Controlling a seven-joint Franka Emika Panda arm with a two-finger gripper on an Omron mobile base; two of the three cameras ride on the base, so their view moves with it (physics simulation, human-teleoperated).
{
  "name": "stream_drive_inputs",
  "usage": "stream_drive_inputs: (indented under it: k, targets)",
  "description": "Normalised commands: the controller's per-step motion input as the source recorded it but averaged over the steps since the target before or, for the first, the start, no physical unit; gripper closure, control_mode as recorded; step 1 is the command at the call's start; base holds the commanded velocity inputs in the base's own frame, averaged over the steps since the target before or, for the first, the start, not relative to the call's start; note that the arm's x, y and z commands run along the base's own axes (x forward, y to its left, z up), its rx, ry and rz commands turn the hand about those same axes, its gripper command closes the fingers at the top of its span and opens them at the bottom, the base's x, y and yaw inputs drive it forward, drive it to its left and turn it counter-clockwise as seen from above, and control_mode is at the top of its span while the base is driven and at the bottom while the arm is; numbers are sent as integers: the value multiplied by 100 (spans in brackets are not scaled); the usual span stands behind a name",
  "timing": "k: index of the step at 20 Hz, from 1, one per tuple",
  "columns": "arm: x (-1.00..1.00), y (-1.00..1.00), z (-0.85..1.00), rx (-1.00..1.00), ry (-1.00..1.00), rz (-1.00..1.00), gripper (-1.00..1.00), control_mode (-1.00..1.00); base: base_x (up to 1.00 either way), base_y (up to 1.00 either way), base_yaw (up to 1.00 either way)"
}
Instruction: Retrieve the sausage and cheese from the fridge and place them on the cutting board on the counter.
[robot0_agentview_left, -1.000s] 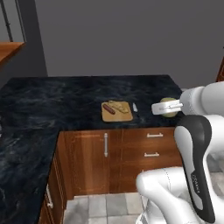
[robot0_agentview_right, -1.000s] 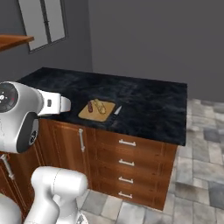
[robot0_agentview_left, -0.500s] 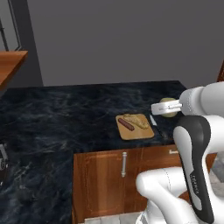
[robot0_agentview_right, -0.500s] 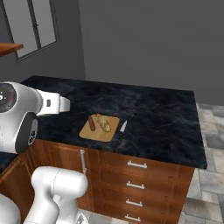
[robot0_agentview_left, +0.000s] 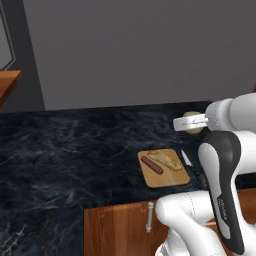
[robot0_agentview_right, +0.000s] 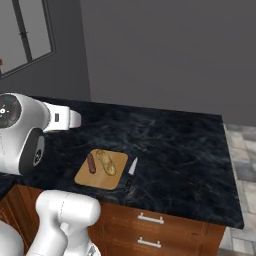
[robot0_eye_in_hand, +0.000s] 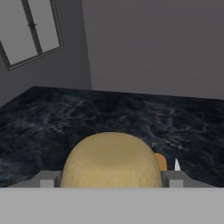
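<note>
1. Gripper (robot0_eye_in_hand: 112, 175) jaws are kept wide apart and are clamped on the cheese (robot0_eye_in_hand: 111, 159), which is carried in the air above the counter (robot0_agentview_left: 75, 150); the grip is probably kept because the cheese is not yet over its place.
2. A black marble-look top with faint white veins is seen on the counter, and the other things are carried by it close to its front edge.
3. The cutting board (robot0_agentview_left: 165, 172), light tan and flat, is laid just beside the front edge, probably so that it can be reached easily from the base.
4. A longer tan crusty piece (robot0_agentview_left: 165, 160) is lying on the far half of the board, so less free surface is left there.
5. The cheese is seen as a pale yellow, rounded chunk with a slightly rough skin, held between the two fingers.
6. The sausage (robot0_agentview_left: 151, 164), short and dark reddish-brown, is already placed on the board, beside the crusty piece.
7. A small knife (robot0_agentview_right: 131, 167) is laid on the counter just beside the board's edge.
</note>
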Motion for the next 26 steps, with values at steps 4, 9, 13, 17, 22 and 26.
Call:
stream_drive_inputs:
  k: [4,9,13,17,22,26]
  targets:
    - [0,0,0,0,0,0,100,100,31,10,0]
    - [0,0,0,0,0,0,100,100,0,0,0]
    - [0,0,0,0,0,0,100,100,0,0,0]
    - [0,0,0,0,0,0,100,100,0,0,0]
    - [0,0,0,0,0,0,100,-100,0,0,0]
    - [0,0,0,0,0,0,100,-100,0,0,0]
